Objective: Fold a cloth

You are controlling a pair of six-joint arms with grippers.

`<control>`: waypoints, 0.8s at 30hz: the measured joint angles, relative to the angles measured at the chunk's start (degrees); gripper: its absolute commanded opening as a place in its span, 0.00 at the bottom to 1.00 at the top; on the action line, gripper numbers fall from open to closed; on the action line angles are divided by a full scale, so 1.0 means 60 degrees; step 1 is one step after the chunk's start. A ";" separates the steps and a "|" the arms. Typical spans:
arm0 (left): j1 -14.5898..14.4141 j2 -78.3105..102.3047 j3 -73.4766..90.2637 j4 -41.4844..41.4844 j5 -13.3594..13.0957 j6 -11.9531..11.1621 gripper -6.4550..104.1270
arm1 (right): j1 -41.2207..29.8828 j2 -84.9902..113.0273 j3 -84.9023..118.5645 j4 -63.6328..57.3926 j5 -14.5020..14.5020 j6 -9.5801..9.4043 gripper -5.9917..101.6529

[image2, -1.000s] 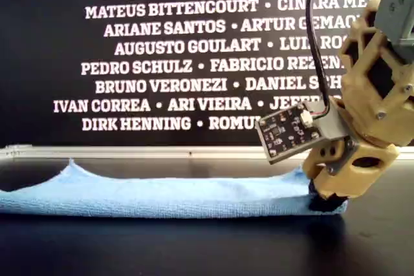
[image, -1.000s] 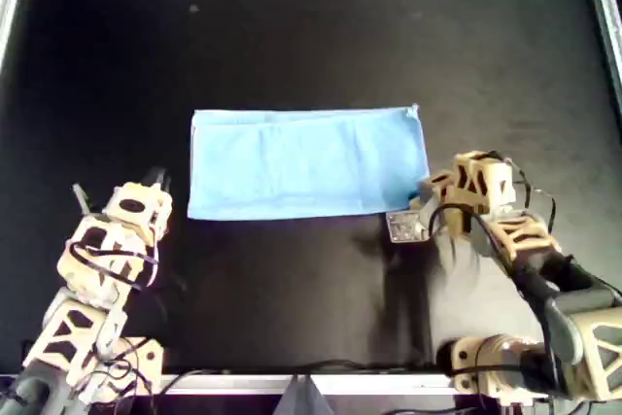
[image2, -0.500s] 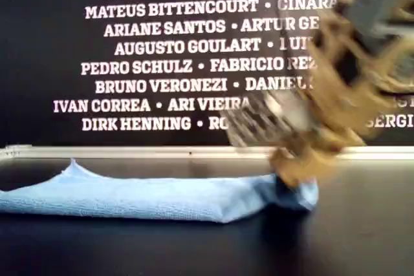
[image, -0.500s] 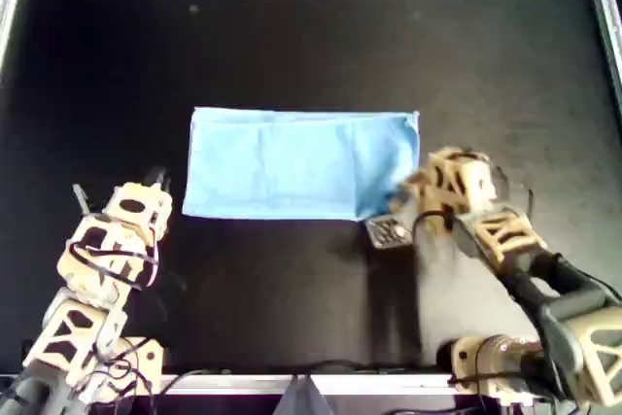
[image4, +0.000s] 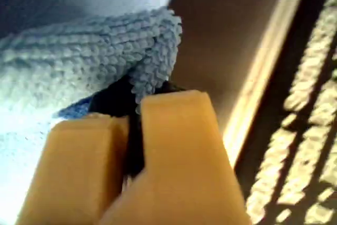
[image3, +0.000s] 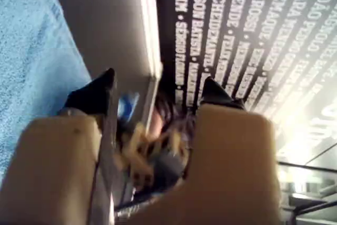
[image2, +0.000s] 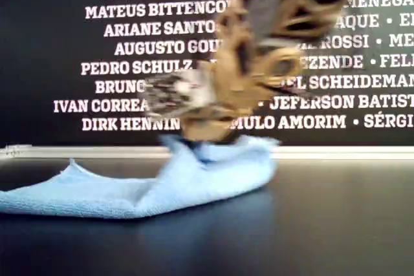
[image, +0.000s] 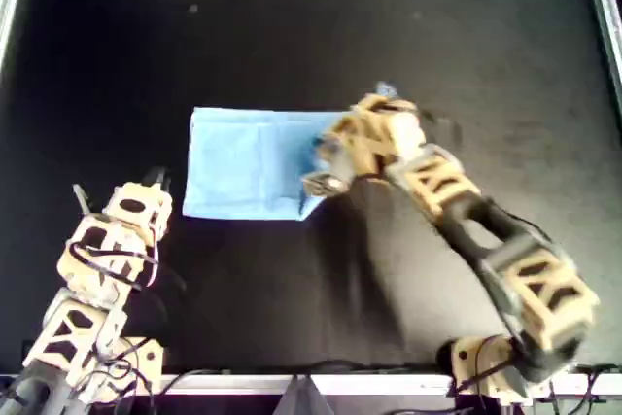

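Cloth: the cloth (image: 248, 162) is lying mid-surface, one end lifted.
Right gripper (image: 326, 157): pinching the cloth's end.
Left gripper (image: 155, 182): sitting apart, fingers spread.
Tip: carry low, matching edges.

A black counter (image: 146, 55) with a metal rim carries the light-blue cloth (image: 238, 157), lying partly flat.

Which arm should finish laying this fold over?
The right. Its hand is already shut on the cloth's lifted edge, carrying it across toward the overhead view's left. The left hand sits open beside the cloth's other end, holding nothing; it would probably have to grasp first.
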 measured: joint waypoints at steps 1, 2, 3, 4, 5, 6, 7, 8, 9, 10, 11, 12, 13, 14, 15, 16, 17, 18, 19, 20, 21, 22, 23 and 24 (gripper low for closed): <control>0.0000 0.0015 0.0000 0.0000 0.0000 0.0000 0.57 | 0.0249 -0.0322 -0.0498 0.0000 0.0000 0.0000 0.08; 0.0000 0.0059 0.0000 0.0000 0.0000 0.0000 0.57 | 0.0513 -0.0659 -0.1011 0.0000 0.0000 0.0000 0.08; 0.0000 0.0161 0.0015 0.0000 0.0000 0.0000 0.57 | 0.0762 -0.0981 -0.1479 0.0000 0.0000 0.0000 0.08; 0.0000 0.0278 0.0044 0.0000 0.0015 0.0000 0.57 | 0.0996 -0.1289 -0.1919 0.0000 0.0000 0.0000 0.08; 0.0000 0.0410 0.0044 0.0000 0.0015 0.0000 0.57 | 0.1230 -0.1582 -0.2344 0.0000 0.0015 0.0000 0.08; 0.0000 0.0527 0.0044 0.0000 0.0015 0.0000 0.57 | 0.1436 -0.1831 -0.2710 0.0000 0.0015 0.0000 0.08; 0.0000 0.0615 0.0044 0.0000 0.0015 0.0000 0.57 | 0.1641 -0.2036 -0.3018 0.0000 0.0015 0.0000 0.08; 0.0000 0.0688 0.0044 0.0000 0.0015 0.0000 0.57 | 0.1831 -0.2227 -0.3340 0.0000 0.0015 0.0000 0.08; 0.0000 0.0732 0.0044 0.0000 0.0015 0.0000 0.57 | 0.2007 -0.2417 -0.3633 0.0000 0.0015 0.0000 0.08; 0.0000 0.0762 0.0044 0.0000 0.0015 0.0000 0.57 | 0.2153 -0.2593 -0.3926 0.0000 0.0015 0.0000 0.08; 0.0000 0.0762 0.0044 0.0000 0.0015 0.0000 0.57 | 0.2300 -0.2783 -0.4175 0.0000 0.0015 0.0000 0.08; 0.0000 0.0762 0.0044 0.0000 0.0015 0.0000 0.57 | 0.2417 -0.2930 -0.4409 0.0000 0.0015 0.0000 0.08; 0.0000 0.0762 0.0044 0.0000 0.0015 0.0000 0.57 | 0.2549 -0.3076 -0.4585 0.0000 0.0015 0.0000 0.08; 0.0000 0.0762 0.0044 0.0000 0.0015 0.0000 0.57 | 0.2666 -0.3208 -0.4775 0.0000 0.0015 0.0000 0.08; 0.0000 0.0762 0.0044 0.0000 0.0015 0.0000 0.57 | 0.2783 -0.3281 -0.4922 0.0000 0.0015 0.0000 0.08; 0.0000 0.0762 0.0044 0.0000 0.0015 0.0000 0.57 | 0.2886 -0.3369 -0.5083 0.0000 0.0015 0.0000 0.08; 0.0000 0.0762 0.0044 0.0000 0.0015 0.0000 0.57 | 0.2988 -0.3472 -0.5244 0.0000 0.0015 0.0000 0.08; 0.0029 0.0762 0.0044 0.0000 0.0029 0.0000 0.57 | 0.3091 -0.3560 -0.5391 0.0000 0.0015 0.0000 0.08; 0.0029 0.0762 0.0044 0.0000 0.0029 0.0000 0.57 | 0.3179 -0.3618 -0.5464 0.0000 0.0015 0.0000 0.08; 0.0029 0.0762 0.0044 0.0000 0.0029 0.0000 0.57 | 0.3267 -0.3721 -0.5493 0.0000 0.0015 0.0000 0.08; 0.0059 0.0762 0.0044 0.0000 0.0029 0.0000 0.57 | 0.3340 -0.3794 -0.5508 0.0000 0.0015 0.0000 0.08; 0.0059 0.0762 0.0044 0.0000 0.0015 0.0000 0.57 | 0.3413 -0.3882 -0.5522 0.0000 0.0015 0.0000 0.09; 0.0059 0.0762 0.0044 0.0000 0.0015 0.0000 0.57 | 0.3472 -0.3911 -0.5522 0.0000 0.0015 0.0000 0.09; 0.0059 0.0762 0.0044 0.0000 0.0015 0.0000 0.57 | 0.3516 -0.3911 -0.5508 0.0000 0.0015 0.0000 0.09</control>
